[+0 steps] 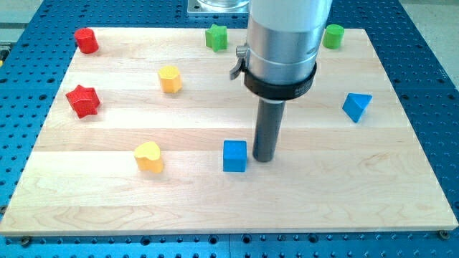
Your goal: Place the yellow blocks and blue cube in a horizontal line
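The blue cube (234, 155) sits on the wooden board a little below its middle. My tip (263, 158) rests on the board right beside the cube's right side, touching or nearly touching it. A yellow heart-shaped block (149, 156) lies to the left of the cube at about the same height in the view. A second yellow block (170, 79), roughly pentagon-shaped, lies higher up at the view's upper left.
A red cylinder (87, 40) and a red star (82, 100) are at the view's left. A green star (216, 36) and a green cylinder (333, 36) are near the top edge. A blue triangular block (356, 107) is at the right. The arm's grey body (281, 43) hides the top middle.
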